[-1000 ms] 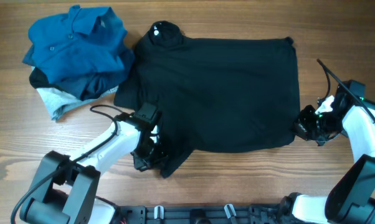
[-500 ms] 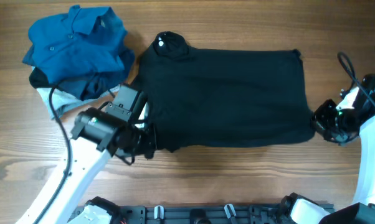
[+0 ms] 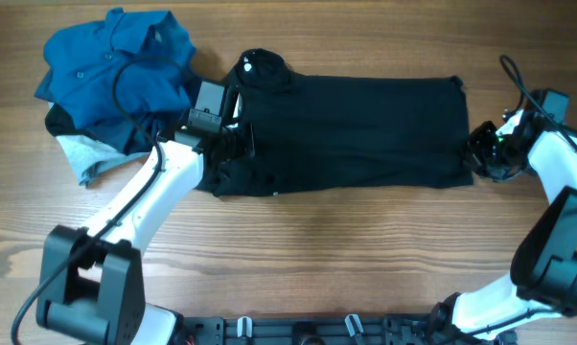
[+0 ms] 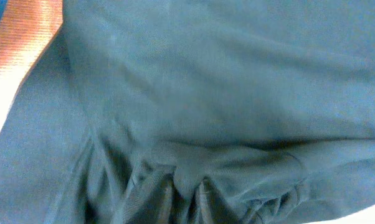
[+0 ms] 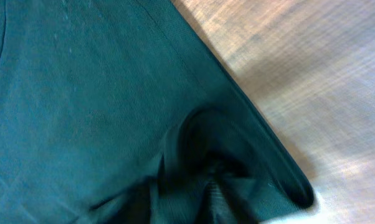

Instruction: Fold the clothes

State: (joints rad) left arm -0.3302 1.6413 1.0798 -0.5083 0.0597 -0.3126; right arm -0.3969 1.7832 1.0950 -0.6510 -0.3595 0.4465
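Note:
The clothes (image 3: 365, 125), a black shirt, lie as a long doubled strip across the table's middle, collar (image 3: 262, 67) at the far left. My left gripper (image 3: 242, 144) sits on the strip's left end. In the left wrist view the cloth (image 4: 206, 74) gathers into folds that pinch together at my gripper (image 4: 184, 199), whose fingers are buried in it. My right gripper (image 3: 480, 153) is at the strip's right edge. There the fabric (image 5: 81, 93) bunches darkly around the gripper (image 5: 215, 186), blurred, and the jaws' stance does not show.
A bright blue polo shirt (image 3: 116, 62) lies heaped at the far left on a pale grey-blue garment (image 3: 82, 153). Bare wooden table (image 3: 346, 249) runs along the front. The arm bases stand at the front edge.
Both arms carried the shirt's near edge away from the front and over onto its far half. The shirt went from a wide spread to a narrow doubled strip.

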